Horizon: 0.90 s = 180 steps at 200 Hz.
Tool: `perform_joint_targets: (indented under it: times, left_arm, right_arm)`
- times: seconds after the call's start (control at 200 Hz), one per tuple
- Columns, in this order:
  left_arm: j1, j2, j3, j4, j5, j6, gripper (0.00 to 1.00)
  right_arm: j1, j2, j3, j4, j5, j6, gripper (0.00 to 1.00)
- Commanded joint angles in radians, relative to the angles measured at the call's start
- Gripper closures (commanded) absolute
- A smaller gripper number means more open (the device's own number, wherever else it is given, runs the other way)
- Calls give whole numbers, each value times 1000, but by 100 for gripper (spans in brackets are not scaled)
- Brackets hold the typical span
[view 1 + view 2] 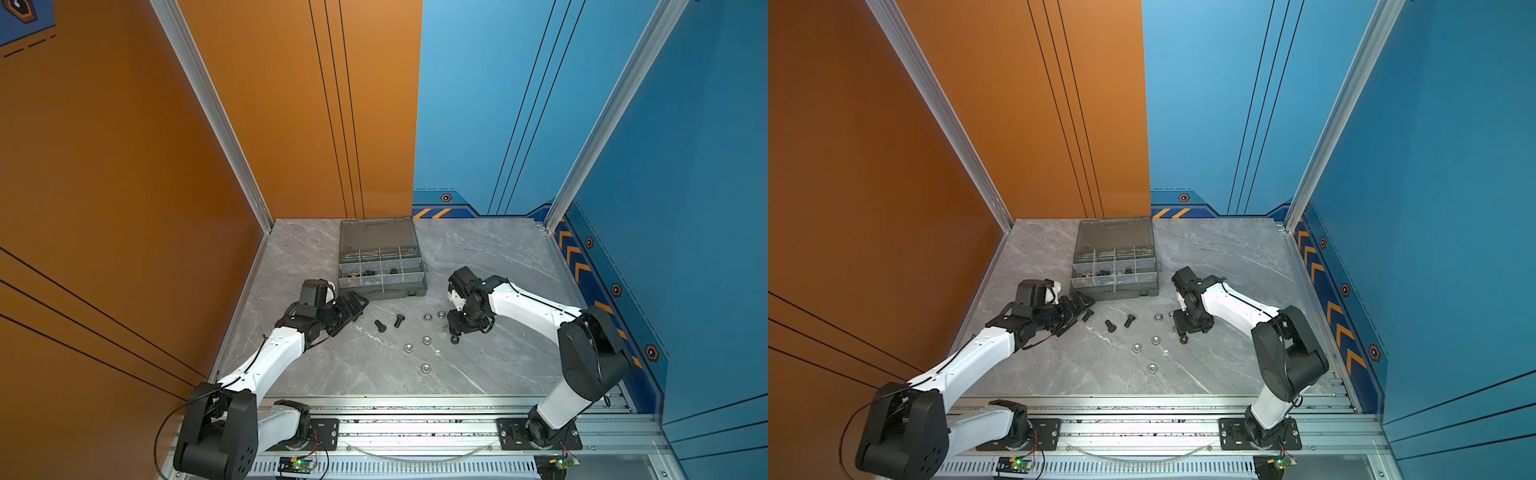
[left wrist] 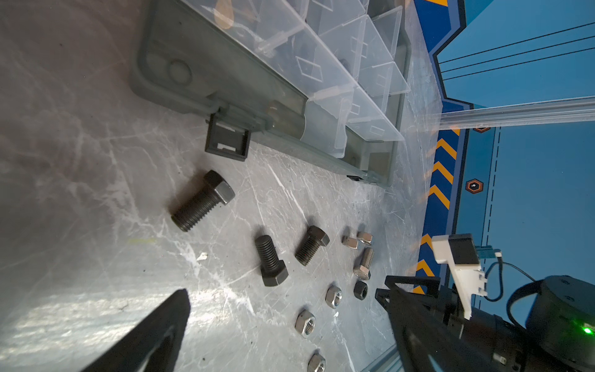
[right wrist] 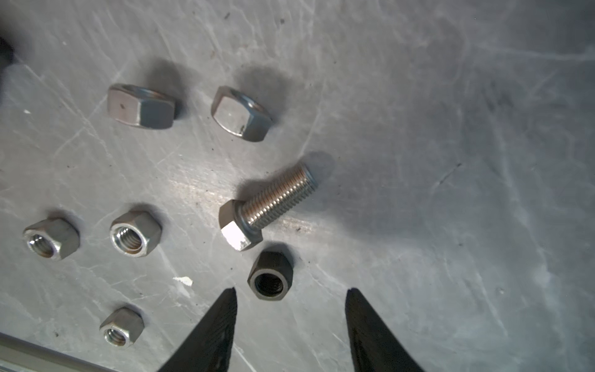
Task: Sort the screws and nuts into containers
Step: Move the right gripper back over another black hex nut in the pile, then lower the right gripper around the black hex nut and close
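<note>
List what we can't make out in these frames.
- Organiser case contents: too small in both top views; partly cut off by the frame edge in the left wrist view.
- Silver bolt: hidden beneath the right claw in both top views.
- Left claw: its finger is blurred and edge-cropped in the left wrist view.

**Materials and surface finishes on the sorting bench**

Tabletop (image 3: 450, 96): grey marbled stone-look slab, smooth, semi-gloss, finely scratched. Silver bolt (image 3: 273, 199) and silver nuts (image 3: 135, 233): bright bare metal, shiny on thread and flats. Black nut (image 3: 269, 279) and black bolts (image 2: 203, 201): dark metal, dull matt finish. Organiser case (image 2: 180, 74): dark grey plastic, matt. Dividers (image 2: 376, 42): clear translucent plastic, glossy. Lid (image 1: 376, 232): smoky translucent plastic. Frame rail (image 1: 415, 428): pale bare metal, satin sheen. Wall panels (image 1: 124, 166): smooth orange and blue sheets, low sheen.
</note>
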Motion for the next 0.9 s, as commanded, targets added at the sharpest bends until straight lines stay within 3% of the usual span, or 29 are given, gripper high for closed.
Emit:
perform_joint_targets:
  times: [0.0,0.521,0.896]
  left_arm:
    - [3,-17,-6,-23,6,8,2]
    - [3,-18,-7,-27,5,8,2]
    - [6,-33,-13,-26,3,7,2]
  right_arm:
    - [10,2,-18,12,-7,38,44]
    - [85,-2,-87,79,96,263,43]
    - [90,3,-110,127,104,312,44]
